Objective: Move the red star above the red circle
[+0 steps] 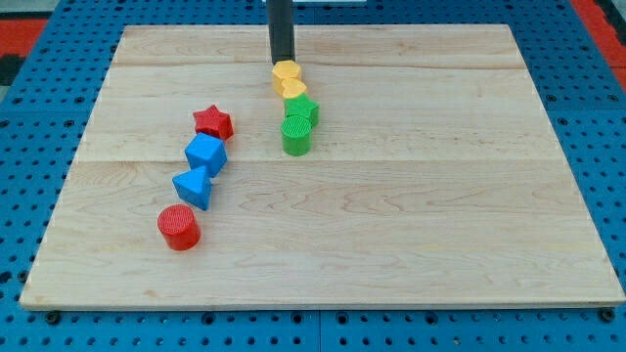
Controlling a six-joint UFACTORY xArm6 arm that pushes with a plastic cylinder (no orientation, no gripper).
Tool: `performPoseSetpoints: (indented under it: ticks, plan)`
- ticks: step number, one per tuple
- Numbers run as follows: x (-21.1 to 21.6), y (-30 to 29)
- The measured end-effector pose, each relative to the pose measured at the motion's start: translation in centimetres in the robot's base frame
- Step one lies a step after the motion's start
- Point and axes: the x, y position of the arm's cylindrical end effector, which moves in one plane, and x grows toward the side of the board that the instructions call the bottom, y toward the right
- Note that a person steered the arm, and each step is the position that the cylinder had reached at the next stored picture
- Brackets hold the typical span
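The red star [213, 121] lies left of the board's middle, touching the top of a blue cube-like block [206, 154]. Below that sits a blue triangular block [194, 186], then the red circle [179, 227] at the lower left end of this diagonal row. My tip [281, 64] is at the view's top centre, just above and touching or nearly touching a yellow hexagonal block [287, 71]. The tip is well to the right of and above the red star.
Below the yellow hexagonal block run a yellow heart [292, 90], a green star [302, 109] and a green cylinder [296, 134] in a short column. The wooden board [440, 196] lies on a blue pegboard [29, 147].
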Motion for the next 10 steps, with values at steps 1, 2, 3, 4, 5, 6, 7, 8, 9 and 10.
performPoseSetpoints:
  ticks: [1,2,3,4,5,6,7,8,9,10]
  plan:
    - [0.0,0.0]
    - [0.0,-0.5]
    - [0.0,-2.1]
    - [1.1,-4.7]
    - [3.3,-6.1]
    - [4.9,-6.0]
    - [7.5,-7.1]
    - [12.1,-8.1]
    - [12.3,-9.5]
    - [12.3,-12.9]
